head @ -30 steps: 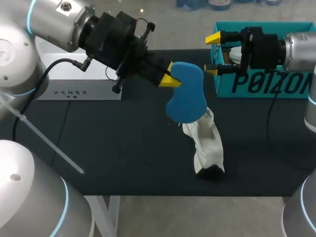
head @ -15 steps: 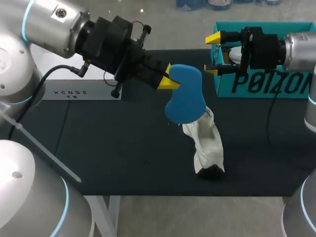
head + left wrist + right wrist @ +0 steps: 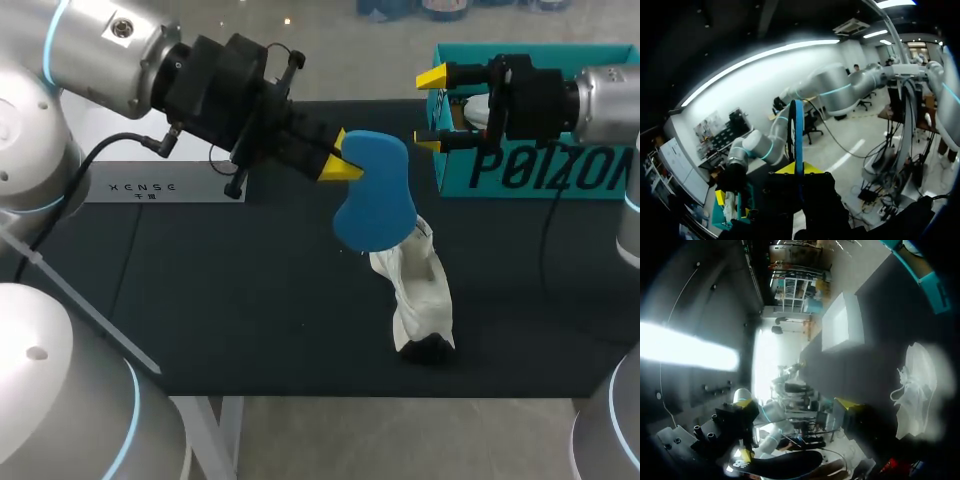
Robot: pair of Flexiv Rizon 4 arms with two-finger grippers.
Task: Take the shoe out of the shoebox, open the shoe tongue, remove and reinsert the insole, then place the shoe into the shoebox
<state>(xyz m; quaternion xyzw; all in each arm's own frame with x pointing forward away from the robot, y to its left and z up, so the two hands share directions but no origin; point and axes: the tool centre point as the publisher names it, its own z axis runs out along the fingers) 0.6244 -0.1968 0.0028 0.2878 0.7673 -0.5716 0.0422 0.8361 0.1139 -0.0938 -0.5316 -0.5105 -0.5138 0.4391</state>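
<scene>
My left gripper is shut on the top edge of a blue insole, which hangs in the air above the table's middle. In the left wrist view the insole shows edge-on, rising from between the yellow tips. Under the insole's lower end a white shoe lies on the black table; it also shows in the right wrist view. My right gripper hangs open and empty at the left end of the teal shoebox, to the right of the insole.
A white panel lies at the table's back left, behind my left arm. The shoebox stands at the back right. The black table top runs to a front edge just below the shoe.
My left gripper and the insole have drifted slightly to the left. The right arm and the shoe have not moved.
</scene>
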